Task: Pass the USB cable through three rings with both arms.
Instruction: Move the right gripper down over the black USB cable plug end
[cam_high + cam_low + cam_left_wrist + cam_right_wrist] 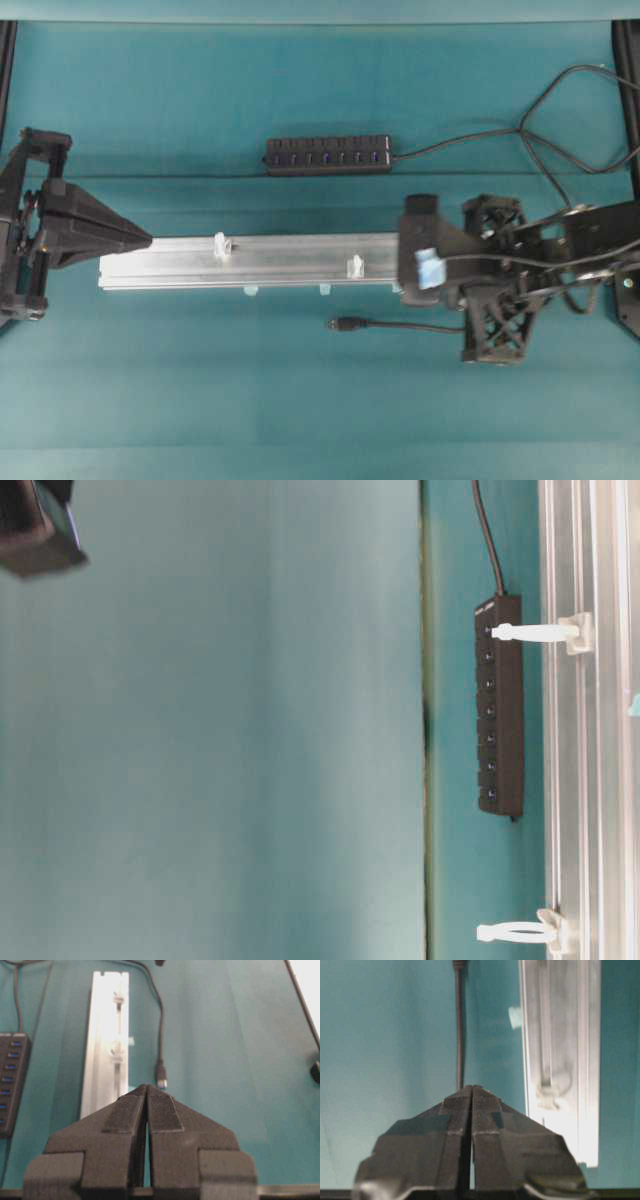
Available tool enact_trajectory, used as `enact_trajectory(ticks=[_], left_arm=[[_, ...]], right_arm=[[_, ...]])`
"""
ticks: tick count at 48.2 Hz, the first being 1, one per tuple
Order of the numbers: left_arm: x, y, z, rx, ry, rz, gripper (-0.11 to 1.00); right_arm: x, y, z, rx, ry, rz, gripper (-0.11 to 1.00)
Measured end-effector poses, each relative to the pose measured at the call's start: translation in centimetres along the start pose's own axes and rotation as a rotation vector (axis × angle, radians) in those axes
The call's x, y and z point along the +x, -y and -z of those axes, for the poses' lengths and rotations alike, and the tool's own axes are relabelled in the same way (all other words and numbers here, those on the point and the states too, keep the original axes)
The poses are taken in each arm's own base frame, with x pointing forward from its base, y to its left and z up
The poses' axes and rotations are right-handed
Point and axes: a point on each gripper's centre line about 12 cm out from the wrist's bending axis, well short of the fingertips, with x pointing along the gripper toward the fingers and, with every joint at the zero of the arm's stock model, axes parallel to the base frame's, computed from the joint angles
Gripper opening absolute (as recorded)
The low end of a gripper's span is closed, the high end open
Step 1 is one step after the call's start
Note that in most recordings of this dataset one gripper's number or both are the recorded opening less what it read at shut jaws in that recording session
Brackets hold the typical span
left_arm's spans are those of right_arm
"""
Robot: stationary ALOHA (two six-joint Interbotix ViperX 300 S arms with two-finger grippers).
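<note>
The cable (400,325) lies parallel to the rail (250,262), plug (343,323) pointing left. Right gripper (471,1089) clenched empty above it; left gripper (147,1089) clenched, level.

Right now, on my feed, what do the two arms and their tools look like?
Both are matte black. The left tool and right tool each end in two wedge-shaped fingers with ribbed pads. The right arm shows lattice framing, a pale blue tape patch, and thin black cables looped along it.
</note>
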Motion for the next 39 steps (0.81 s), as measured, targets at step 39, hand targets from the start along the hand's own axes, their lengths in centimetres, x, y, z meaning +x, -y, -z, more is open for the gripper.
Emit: enact_trajectory(ticks=[39], left_arm=[[-1.6, -0.1, 0.2, 0.016, 0.0, -0.003, 0.02]], right_arm=[[4.5, -1.9, -3.9, -0.027, -0.067, 0.005, -0.1]])
